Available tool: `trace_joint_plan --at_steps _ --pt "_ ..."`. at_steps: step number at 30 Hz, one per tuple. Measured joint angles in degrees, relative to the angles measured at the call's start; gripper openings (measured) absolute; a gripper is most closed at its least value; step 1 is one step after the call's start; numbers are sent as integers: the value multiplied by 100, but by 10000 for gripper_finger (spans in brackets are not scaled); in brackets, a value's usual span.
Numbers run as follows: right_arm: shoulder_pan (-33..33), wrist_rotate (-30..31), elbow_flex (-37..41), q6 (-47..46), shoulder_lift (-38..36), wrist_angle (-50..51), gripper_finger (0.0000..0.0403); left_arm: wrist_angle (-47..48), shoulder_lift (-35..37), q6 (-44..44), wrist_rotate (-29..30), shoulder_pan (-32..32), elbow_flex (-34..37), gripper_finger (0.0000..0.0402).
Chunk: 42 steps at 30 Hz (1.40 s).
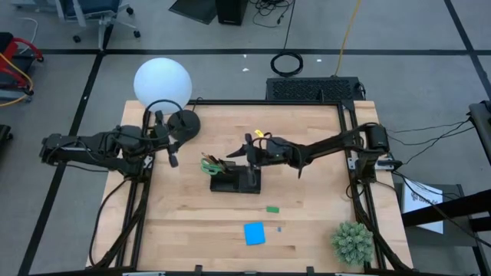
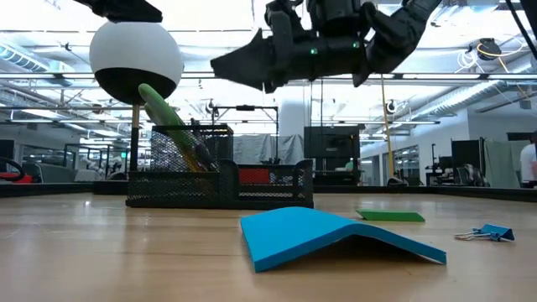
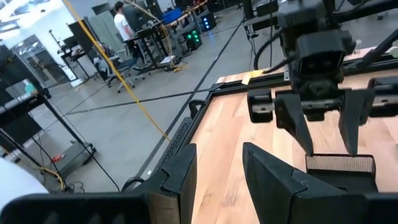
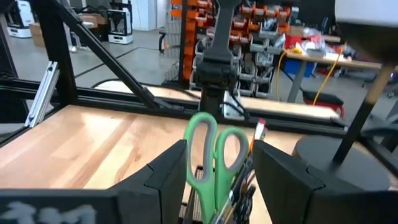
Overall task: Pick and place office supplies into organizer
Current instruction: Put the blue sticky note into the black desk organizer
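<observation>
While handles point up, scissors point(image 4: 213, 163) upright in organizer point(image 1: 234, 181), tilted slightly.

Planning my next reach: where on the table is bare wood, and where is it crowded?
Free: the front left, left of the blue sticky-note pad, and the strip between the organizer and the green eraser. Crowded: over the organizer, where the right gripper hangs open by the scissors; the left gripper sits open by the lamp base.
</observation>
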State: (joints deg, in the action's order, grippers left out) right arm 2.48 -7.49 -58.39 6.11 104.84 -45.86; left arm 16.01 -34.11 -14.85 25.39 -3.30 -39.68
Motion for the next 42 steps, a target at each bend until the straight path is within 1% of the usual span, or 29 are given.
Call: trace_joint_plan --at_steps 5,9,13,17,19,21,25,28,30,33,36,42 --pt "-70 11 0 260 -335 137 169 -169 0 -223 -117 -99 2 131" --pt "-74 16 0 136 -658 562 167 -337 4 -256 -240 -172 2 131" --pt "-98 13 -4 -194 -848 969 167 -372 0 -93 -339 -232 2 131" --pt "-290 9 -3 -242 -857 1111 165 -391 1 179 -541 -324 2 131" --pt "-441 31 -2 -307 -857 1103 162 -391 0 452 -792 -374 2 131" --pt "-612 195 -2 -381 -857 1048 160 -414 0 589 -1170 -430 2 131" --pt "-1030 631 0 -252 -887 833 160 -450 1 576 -2086 -572 2 131" --pt "-1338 1069 0 57 -889 776 160 -644 -1 575 -2490 -722 2 131" --pt "-1509 1458 0 221 -883 771 160 -771 0 593 -2543 -837 2 131" --pt "-1676 1974 0 180 -973 881 160 -849 -2 596 -2540 -988 2 131" --pt "-1721 2082 0 -179 -1278 1401 158 -885 0 581 -2526 -1078 2 131" --pt "-1949 2122 0 -433 -1942 2507 156 -886 0 706 -2152 -1083 2 131"
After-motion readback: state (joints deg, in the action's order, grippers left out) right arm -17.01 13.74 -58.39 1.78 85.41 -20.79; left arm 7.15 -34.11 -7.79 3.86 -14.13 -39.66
